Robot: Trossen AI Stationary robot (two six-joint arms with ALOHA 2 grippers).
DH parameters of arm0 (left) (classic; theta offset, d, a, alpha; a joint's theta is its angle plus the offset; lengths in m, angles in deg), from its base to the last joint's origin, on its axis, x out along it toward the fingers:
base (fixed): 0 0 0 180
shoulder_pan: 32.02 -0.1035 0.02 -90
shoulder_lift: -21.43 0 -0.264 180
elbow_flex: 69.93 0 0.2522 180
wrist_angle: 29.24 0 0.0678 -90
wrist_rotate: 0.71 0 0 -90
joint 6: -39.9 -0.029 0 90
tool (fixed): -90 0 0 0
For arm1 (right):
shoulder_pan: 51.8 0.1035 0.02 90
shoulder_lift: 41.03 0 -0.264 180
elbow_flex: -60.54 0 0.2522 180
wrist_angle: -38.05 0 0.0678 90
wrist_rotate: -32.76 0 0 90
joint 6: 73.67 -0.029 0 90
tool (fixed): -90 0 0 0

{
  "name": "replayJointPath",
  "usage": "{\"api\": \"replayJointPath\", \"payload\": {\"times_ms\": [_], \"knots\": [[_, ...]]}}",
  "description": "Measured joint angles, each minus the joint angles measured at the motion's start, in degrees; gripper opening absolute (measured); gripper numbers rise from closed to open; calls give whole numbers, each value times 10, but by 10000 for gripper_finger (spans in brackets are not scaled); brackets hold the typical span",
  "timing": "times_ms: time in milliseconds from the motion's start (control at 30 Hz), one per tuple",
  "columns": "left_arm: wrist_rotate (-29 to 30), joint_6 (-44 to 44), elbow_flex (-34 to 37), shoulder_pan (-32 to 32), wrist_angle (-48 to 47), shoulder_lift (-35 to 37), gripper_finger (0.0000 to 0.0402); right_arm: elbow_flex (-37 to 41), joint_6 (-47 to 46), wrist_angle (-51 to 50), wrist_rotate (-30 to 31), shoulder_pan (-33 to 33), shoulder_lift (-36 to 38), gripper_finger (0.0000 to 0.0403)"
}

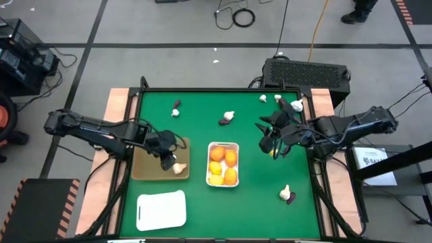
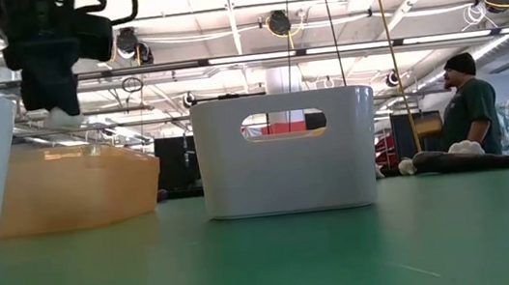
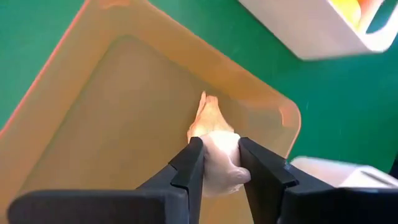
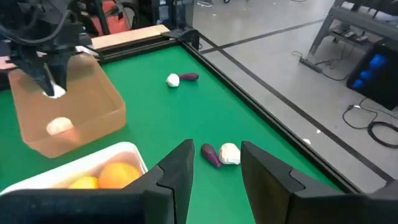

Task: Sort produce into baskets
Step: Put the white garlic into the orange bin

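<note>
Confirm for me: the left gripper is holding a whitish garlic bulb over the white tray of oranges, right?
Not quite. The left gripper holds the whitish garlic bulb over the tan square tray, not the white tray of oranges; the left wrist view shows it.

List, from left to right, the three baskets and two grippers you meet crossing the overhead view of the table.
Tan basket → white empty basket → left gripper, over the tan basket, holding a garlic bulb → white basket of oranges → right gripper.
</note>
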Motion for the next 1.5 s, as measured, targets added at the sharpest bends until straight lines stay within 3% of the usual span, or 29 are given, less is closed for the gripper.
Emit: {"api": "replayJointPath", "payload": {"times_ms": [400,567,667,867,1133,1367,1500], "knots": [[28,-37,-8,2,50,-2,215,0,-14,0,-1,-27,0,122],[32,-103,-36,-11,46,-2,232,0,-33,0,-26,-36,0,122],[69,-139,-63,-35,47,-2,232,0,-51,1,-46,-43,0,122],[127,-187,-72,-165,45,-3,232,0,-109,1,-48,-44,0,122],[90,-223,-55,-391,69,-62,232,0,-182,1,-104,-44,0,122],[35,-271,-54,-462,138,-154,232,0,-240,1,-160,-41,0,122],[43,-266,-54,-467,141,-194,232,0,-267,0,-167,-24,0,122]]}}
